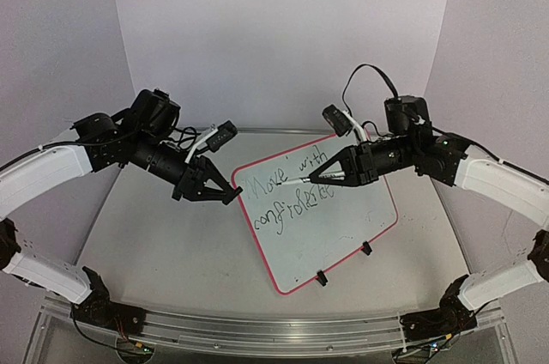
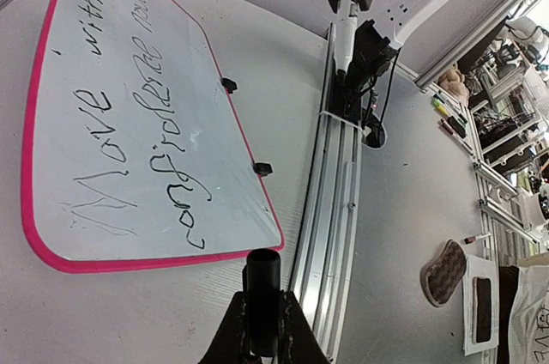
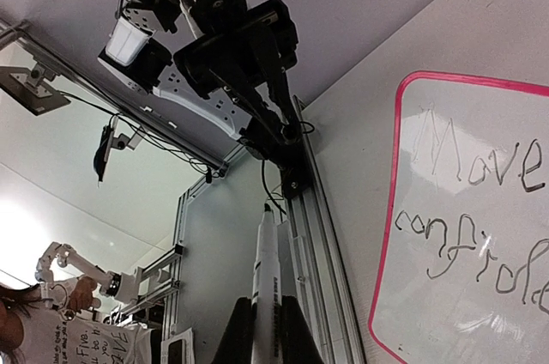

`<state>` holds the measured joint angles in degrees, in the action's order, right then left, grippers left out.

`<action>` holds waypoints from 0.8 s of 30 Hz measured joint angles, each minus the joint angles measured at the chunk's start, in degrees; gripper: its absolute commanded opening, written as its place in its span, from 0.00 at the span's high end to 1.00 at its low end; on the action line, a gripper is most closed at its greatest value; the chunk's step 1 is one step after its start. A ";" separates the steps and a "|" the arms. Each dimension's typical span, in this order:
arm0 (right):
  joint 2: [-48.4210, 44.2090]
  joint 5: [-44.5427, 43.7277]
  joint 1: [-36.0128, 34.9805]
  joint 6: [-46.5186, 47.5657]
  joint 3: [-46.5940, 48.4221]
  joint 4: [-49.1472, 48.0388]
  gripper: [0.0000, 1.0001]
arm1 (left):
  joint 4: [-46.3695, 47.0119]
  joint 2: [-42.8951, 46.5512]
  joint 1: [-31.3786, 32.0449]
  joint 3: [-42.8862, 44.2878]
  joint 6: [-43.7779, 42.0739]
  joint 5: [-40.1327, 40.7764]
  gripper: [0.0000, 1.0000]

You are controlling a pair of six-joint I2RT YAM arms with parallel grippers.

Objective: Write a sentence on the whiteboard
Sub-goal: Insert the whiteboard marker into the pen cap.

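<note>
Already the thin black handwritten sentence [image 1: 287, 191] fills two slanted rows, "Move with" over a word starting "confi", on the large white whiteboard with the pink-red rim [image 1: 343, 239]; the board lies flat and askew at the middle of the grey tabletop [image 1: 163, 252], with two small black clip feet [image 1: 366, 248] on its near right edge; the "M" looks faint and streaked, so a dry or lightly pressed tip could leave further letters unreadable; the white marker pen [image 1: 294, 181] reaches over the first row, and I cannot tell whether its tip touches the board; the right tool [image 1: 314, 177] is closed tight on the barrel, yet a hard sideways stroke might twist the pen in that narrow hold; its fingers hang high above ink that may be wet, yet a deep dip could smear the words; the left tool [image 1: 232, 196], closed around a short black tube [image 2: 263, 282], sits at the board's left corner and seems to brace it; if that contact slips, I judge the loose board would slide and skew the line.
</note>
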<state>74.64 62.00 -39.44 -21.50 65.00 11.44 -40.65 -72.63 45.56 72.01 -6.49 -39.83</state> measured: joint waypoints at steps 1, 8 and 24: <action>0.65 0.72 -0.02 -0.17 0.26 0.05 1.00 | 0.02 -0.67 0.79 0.00 -0.44 -0.17 1.00; 5.66 4.29 -0.98 -1.35 0.88 0.57 1.00 | 0.94 -2.68 4.62 -0.02 -2.12 -1.17 1.00; 9.63 6.42 -3.86 -1.50 1.94 1.54 1.00 | 2.33 -6.11 6.62 -0.09 -4.23 -2.52 1.00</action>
<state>84.27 68.42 -43.30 -23.00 66.94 12.99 -38.33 -78.74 52.18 71.92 -10.72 -42.36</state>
